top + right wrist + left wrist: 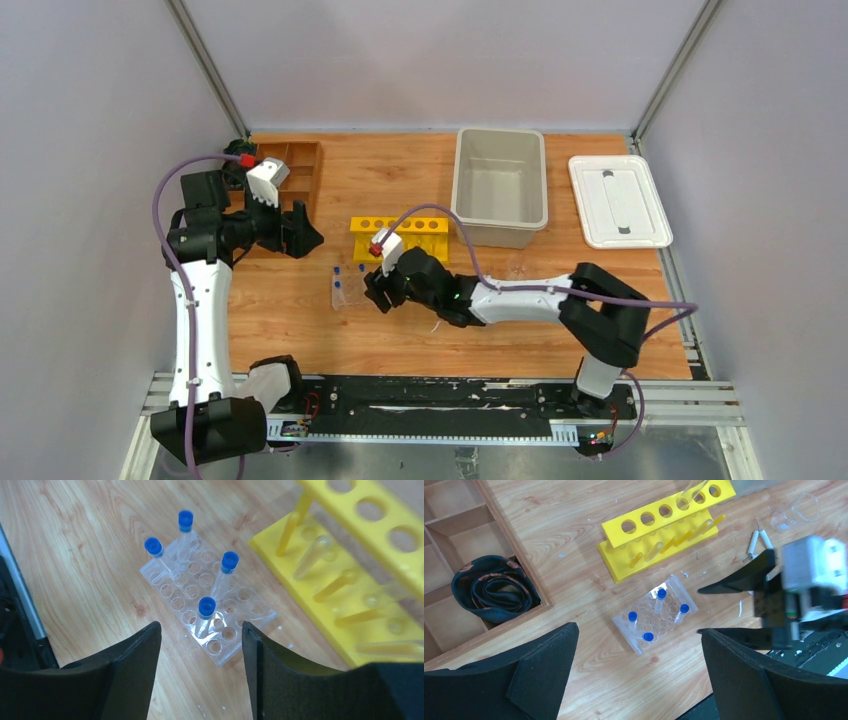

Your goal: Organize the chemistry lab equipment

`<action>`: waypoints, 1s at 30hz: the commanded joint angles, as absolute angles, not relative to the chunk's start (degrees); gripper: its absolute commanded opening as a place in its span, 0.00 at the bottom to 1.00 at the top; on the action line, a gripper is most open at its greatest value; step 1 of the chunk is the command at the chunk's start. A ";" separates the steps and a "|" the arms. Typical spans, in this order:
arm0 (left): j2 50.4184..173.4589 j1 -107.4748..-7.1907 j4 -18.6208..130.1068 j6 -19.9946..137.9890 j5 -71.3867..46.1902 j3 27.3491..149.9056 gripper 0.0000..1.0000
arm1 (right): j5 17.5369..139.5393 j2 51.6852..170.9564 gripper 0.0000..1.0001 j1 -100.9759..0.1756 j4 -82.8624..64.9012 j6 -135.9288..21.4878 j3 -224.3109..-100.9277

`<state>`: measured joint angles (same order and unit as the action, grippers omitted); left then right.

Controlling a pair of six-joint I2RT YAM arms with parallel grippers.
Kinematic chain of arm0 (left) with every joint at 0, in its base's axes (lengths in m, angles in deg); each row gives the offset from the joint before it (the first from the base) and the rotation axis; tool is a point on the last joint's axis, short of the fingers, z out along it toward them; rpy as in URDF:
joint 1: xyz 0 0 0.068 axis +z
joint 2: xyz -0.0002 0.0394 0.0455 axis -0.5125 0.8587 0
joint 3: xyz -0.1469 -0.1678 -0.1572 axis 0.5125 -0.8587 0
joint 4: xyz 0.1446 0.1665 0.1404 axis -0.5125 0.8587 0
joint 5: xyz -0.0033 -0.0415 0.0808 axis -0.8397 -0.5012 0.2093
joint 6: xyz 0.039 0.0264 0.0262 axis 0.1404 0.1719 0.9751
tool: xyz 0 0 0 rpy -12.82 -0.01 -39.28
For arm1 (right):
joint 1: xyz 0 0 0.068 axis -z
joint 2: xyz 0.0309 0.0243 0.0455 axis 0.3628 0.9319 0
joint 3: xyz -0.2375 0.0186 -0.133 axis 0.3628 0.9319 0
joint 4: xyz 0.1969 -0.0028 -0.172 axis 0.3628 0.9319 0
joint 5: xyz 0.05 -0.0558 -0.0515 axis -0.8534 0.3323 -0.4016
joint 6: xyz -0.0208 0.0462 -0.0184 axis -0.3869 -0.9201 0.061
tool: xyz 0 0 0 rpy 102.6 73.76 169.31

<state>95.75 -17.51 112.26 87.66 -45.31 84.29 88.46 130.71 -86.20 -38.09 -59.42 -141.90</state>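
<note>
Clear plastic rack point(185, 602), four blue-capped tubes point(207, 606) upright, just before yellow rack point(621, 562); light, brittle, slippery, likely tippy, best pinched low across long walls; right gripper point(201, 627) same side, parted, empty; left gripper point(639, 630) farther off, wide, empty.

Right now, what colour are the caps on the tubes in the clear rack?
Blue caps, clearest in the right wrist view.

Bright, even overhead light; shadows soft, faint. Top view sharp. Left wrist view: right gripper point(699, 611) motion-blurred. Right wrist view: yellow rack point(280, 550) soft-focused.
</note>
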 commanded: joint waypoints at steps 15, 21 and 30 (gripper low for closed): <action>93.47 -17.37 111.63 85.36 -46.12 87.20 1.00 | 109.61 93.49 0.56 -67.84 18.27 -72.22 -139.73; 92.60 -17.38 111.61 85.21 -46.41 86.57 1.00 | 107.22 94.54 0.49 -61.81 19.94 -72.17 -135.89; 91.90 -17.35 111.62 85.26 -46.60 86.52 1.00 | 106.38 99.51 0.47 -58.69 15.53 -70.40 -132.52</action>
